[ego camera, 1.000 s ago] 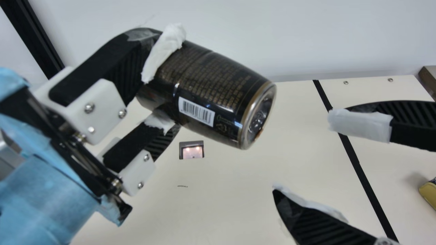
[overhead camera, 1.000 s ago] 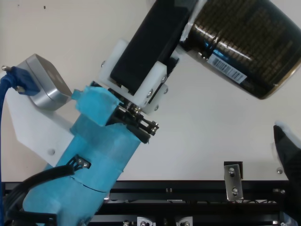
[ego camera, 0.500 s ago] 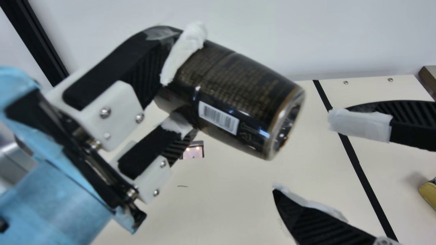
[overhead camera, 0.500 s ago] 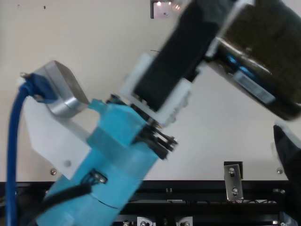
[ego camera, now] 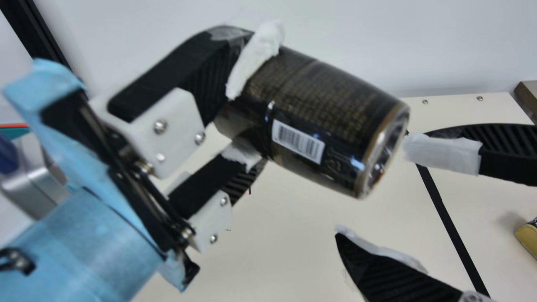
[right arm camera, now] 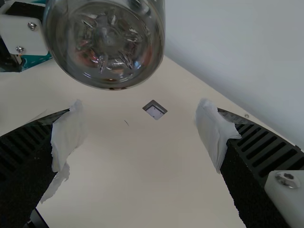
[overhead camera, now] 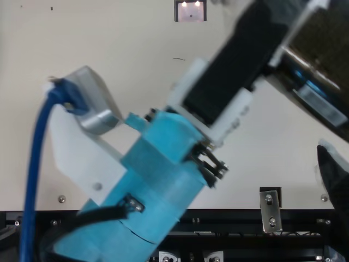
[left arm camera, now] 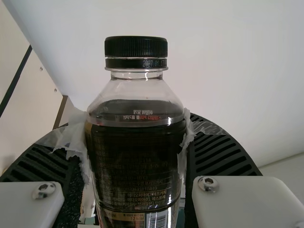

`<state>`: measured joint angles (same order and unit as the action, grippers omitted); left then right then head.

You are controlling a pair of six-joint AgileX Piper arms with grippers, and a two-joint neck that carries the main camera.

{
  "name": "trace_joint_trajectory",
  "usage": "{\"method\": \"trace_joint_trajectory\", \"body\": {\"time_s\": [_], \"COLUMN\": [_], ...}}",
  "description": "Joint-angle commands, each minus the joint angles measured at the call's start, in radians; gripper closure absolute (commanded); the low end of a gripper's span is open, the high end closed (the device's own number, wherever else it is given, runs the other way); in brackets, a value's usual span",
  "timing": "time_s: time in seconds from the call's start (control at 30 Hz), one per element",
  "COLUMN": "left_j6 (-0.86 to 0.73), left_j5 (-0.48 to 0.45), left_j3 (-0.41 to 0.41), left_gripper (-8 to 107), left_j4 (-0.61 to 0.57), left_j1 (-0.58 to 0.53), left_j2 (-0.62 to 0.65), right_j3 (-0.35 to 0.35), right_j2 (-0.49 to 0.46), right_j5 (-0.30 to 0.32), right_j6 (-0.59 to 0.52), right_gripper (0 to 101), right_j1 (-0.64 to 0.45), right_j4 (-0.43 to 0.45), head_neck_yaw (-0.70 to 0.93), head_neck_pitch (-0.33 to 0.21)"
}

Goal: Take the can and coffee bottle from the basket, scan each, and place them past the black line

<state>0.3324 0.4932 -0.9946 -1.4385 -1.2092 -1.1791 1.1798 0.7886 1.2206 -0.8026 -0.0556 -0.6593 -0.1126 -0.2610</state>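
When counted across the views, came to two grippers: the left gripper [ego camera: 254, 100] and the right gripper [ego camera: 373, 191], each with two black ribbed fingers tipped in white wrapping. Held one clear plastic coffee bottle with a dark, gold-printed wrap [ego camera: 323, 113], topped with one black ribbed screw cap [left arm camera: 136, 46] and marked with one white barcode label [ego camera: 298, 141]. Clamped it on two opposite sides with the left fingers, aloft and tilted over the cream table [ego camera: 293, 251], base turned towards the right gripper. Had the right fingers spread wide, near that base. Made out one straight black line [ego camera: 440, 201] across the table, with one yellow object [ego camera: 527, 235] past it, cut off by the main view's edge. Saw also one small dark-framed scanner window [overhead camera: 191, 12] with two bright lights, one thin dark mark [overhead camera: 179, 58] near it, and one silver metal box [overhead camera: 95, 101] with one blue cable [overhead camera: 34, 174] on the left arm.

Compared with half a second earlier, had carried the left gripper and bottle together towards the main view's right, nearer the right gripper. Had covered there the line's far stretch, and bared the partly hidden scanner window in the top view. Had kept the right gripper in place, just as wide
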Motion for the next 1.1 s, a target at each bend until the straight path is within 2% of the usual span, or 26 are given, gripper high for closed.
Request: {"method": "trace_joint_trajectory", "body": {"time_s": [0.0, 1.07], "left_j6": [0.0, -0.01], "left_j5": [0.0, 0.003], "left_j3": [0.0, 0.003], "left_gripper": [89, 89], "left_j4": [0.0, -0.012], "left_j1": [0.0, 0.002], "left_j2": [0.0, 0.006], "right_j3": [0.0, 0.0], "right_j2": [0.0, 0.0], "right_j5": [0.0, 0.0], "right_j6": [0.0, 0.0], "right_gripper": [0, 0], "right_j1": [0.0, 0.0], "right_j4": [0.0, 0.0], "head_neck_yaw": [-0.004, -0.004], "head_neck_pitch": [-0.009, -0.009]}}
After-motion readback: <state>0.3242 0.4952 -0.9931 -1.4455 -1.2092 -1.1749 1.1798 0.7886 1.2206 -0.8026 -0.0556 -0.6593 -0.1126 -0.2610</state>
